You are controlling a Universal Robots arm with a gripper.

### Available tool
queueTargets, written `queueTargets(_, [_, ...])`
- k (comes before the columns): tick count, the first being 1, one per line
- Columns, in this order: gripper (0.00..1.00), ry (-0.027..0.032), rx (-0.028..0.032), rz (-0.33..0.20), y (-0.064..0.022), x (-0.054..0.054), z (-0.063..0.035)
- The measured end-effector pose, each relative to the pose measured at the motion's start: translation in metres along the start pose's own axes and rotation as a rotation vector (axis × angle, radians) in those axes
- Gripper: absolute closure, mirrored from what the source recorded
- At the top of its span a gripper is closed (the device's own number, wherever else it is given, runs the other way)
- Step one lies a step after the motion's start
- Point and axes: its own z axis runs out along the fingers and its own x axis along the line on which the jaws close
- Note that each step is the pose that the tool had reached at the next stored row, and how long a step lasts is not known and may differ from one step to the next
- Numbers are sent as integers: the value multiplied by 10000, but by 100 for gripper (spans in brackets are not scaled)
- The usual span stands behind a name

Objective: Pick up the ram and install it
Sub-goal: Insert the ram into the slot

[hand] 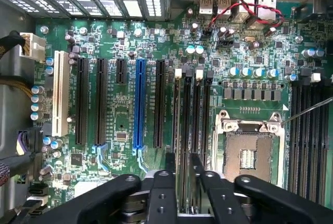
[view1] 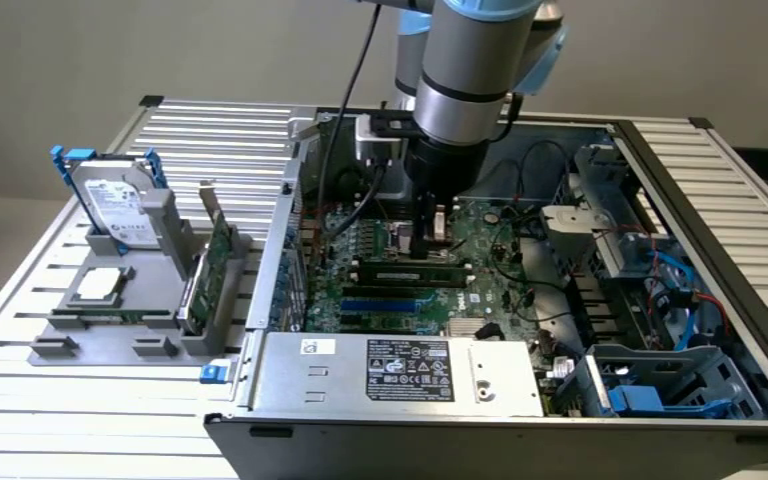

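The ram is a light, stiff, thin board, but fragile. Its chips and contact edge should not be squeezed or scraped, and bending it sideways could crack it. The safest hold looks to be on the two flat faces near the middle of the upper edge, so that it hangs level. The end effector does not appear to be pinching it yet. In the wrist view the ram shows edge-on, between the two parted fingers. It runs in line with the memory slots beside the CPU socket. In the exterior view it sits directly under the end effector, low over the motherboard inside the open computer case. Whether it touches a slot cannot be told.
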Motion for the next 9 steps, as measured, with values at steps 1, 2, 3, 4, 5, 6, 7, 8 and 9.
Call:
queueTargets(1, [81, -10, -5, -1, 3, 0, 0])
queueTargets(2, [87, -17, -8, -1, 8, 0, 0])
queueTargets(3, [87, -24, -9, -3, 14, 0, 0])
queueTargets(4, [87, -32, -9, -3, 24, 0, 2])
queueTargets(5, [89, -38, -8, -3, 38, -1, 6])
queueTargets(6, [89, -38, -9, -3, 52, -1, 10])
queueTargets(7, [89, -37, -9, -4, 67, -2, 16])
queueTargets(8, [89, -36, -9, -4, 81, -2, 25])
queueTargets(9, [89, -36, -9, -4, 92, -2, 39])
